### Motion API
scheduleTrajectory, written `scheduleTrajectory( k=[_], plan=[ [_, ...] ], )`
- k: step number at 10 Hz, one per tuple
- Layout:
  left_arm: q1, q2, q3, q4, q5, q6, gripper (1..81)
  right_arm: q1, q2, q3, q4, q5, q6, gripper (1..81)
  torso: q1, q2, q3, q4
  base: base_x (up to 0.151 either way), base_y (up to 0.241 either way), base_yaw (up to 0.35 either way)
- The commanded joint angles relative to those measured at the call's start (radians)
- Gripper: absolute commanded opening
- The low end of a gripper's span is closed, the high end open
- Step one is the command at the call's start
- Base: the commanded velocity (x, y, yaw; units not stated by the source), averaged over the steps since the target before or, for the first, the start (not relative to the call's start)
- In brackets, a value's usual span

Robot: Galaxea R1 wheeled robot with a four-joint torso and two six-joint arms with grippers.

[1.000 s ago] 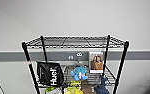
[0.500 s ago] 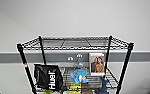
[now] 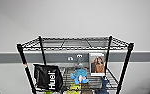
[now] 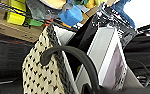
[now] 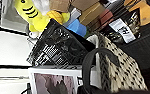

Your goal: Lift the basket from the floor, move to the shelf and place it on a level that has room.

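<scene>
Cream woven rectangular basket (image 4: 44,72) with chequered weave and dark rim, seen close in both wrist views, loaded with a black printed bag (image 5: 57,47) and a white-framed picture (image 4: 104,57). Likely stiff-walled but moderately heavy; dark loop handles (image 4: 73,56) at either end the natural holds. Finger state: both grippers nearly closed, most likely on the handles. Tall black wire rack (image 3: 126,62) against a pale wall; topmost wire-grid tier (image 3: 76,43) bare edge to edge, lower tiers cluttered.
</scene>
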Motion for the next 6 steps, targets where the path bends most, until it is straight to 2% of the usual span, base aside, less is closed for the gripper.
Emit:
scheduleTrajectory(
  k=[1, 6],
  plan=[
    [-0.11, -0.028, 0.07, 0.0, 0.031, 0.002, 1.0, 0.11, -0.022, 0.086, -0.021, -0.026, 0.01, 1.0, 0.0, 0.0, 0.0, 0.0, 0.0, 0.0, 0.0],
    [-0.156, -0.117, 0.227, 0.006, 0.026, 0.001, 1.0, 0.173, -0.115, 0.277, -0.024, -0.026, 0.01, 1.0, 0.0, 0.0, 0.0, 0.0, 0.0, 0.0, 0.0]
  ],
)
